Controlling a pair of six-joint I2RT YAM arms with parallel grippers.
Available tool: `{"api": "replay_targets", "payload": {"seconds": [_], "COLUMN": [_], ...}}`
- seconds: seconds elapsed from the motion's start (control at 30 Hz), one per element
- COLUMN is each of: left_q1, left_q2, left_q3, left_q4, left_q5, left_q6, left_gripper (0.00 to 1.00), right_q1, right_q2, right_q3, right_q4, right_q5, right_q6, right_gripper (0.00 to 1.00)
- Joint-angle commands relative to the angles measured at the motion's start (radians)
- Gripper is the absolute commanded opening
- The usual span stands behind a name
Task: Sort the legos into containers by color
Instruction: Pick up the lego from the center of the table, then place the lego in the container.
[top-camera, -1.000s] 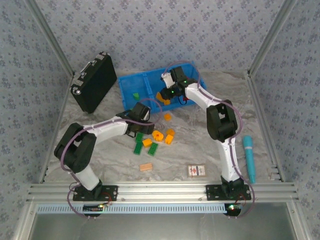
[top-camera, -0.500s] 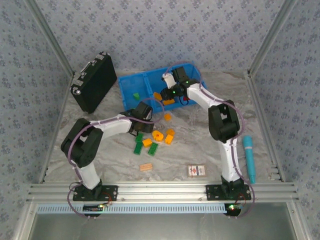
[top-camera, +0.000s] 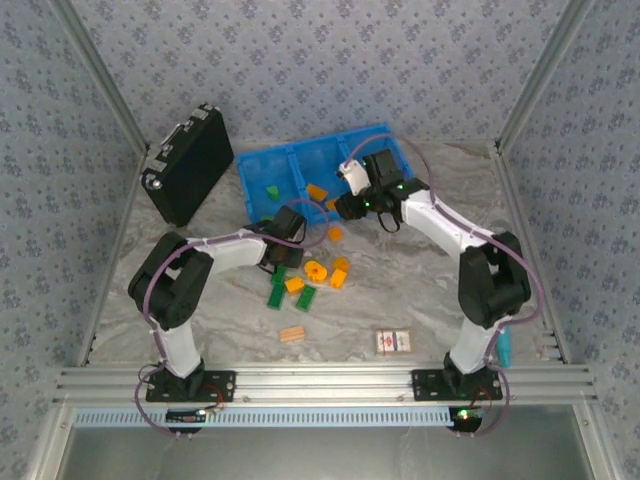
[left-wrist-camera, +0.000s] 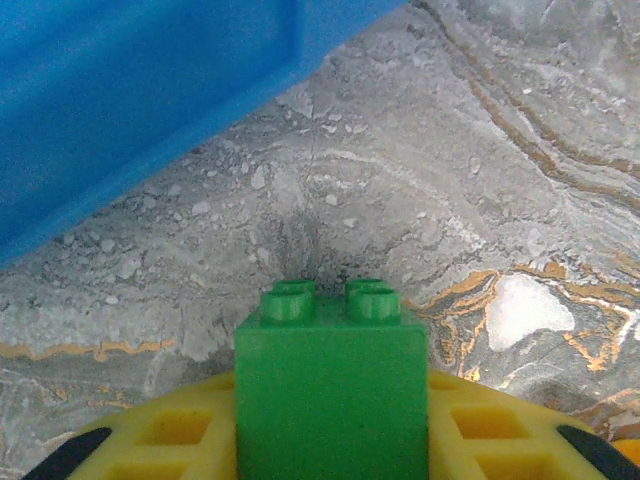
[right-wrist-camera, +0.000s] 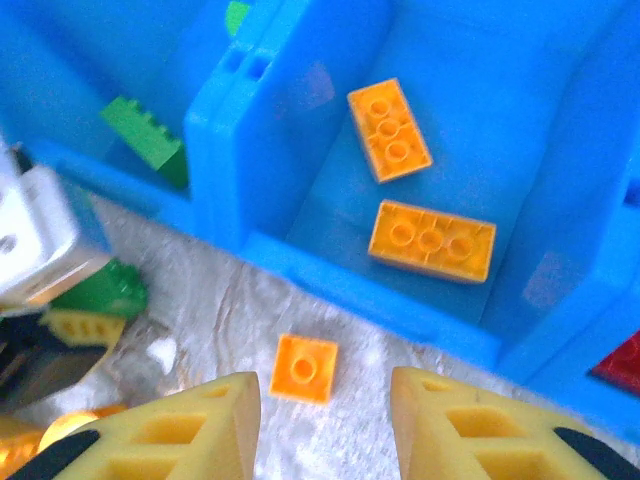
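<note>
Loose legos (top-camera: 315, 270) lie just beside blue containers (top-camera: 256, 168)

Loose legos (top-camera: 316, 270) lie on the table (top-camera: 400, 290) before the containers (top-camera: 300, 160), the case (top-camera: 188, 165) at their left.

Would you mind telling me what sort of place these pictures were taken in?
Likely a robot test cell rather than a home: aluminium framing boxes in a marble-patterned table, and wallpaper-like panels surround it.
</note>
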Motion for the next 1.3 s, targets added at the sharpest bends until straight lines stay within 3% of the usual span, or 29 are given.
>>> {"api": "replay_targets", "payload": {"seconds": [0.0,0.33,0.73,1.0,1.27], "left_q1": [0.008,0.01,0.035,0.158,0.24], "left_q2": [-0.005,-0.082,-0.219,-0.187,-0.031], "left_q3": [-0.018,0.012,0.155,0.166,0.295], "left_q4": [0.009,-0.028,-0.1,0.042,0.069], "left_q5": [0.007,-0.003,-0.058,-0.051,-0.018], "left_q6": [0.001,0.014,0.125,0.112,0.127], "left_gripper": [0.33,0.27,0.26,0.25,0.29], "right_q1": [0.024,0.104,0.124,0.136,0.14], "right_q2": [-0.073,-0.167,-0.014,0.069,0.172], "right_q3": [-0.087,-0.29,-0.225,-0.2,-0.106], "right_q4": [-0.042,-0.021,0.088,0.191,0.181], "right_q5": [0.038,0.107,0.115,0.145,0.227], "right_q6": [-0.011,0.047,0.055,0.068,0.128], "right_gripper": [0.41,0.42,0.43,0.49,0.52]}}
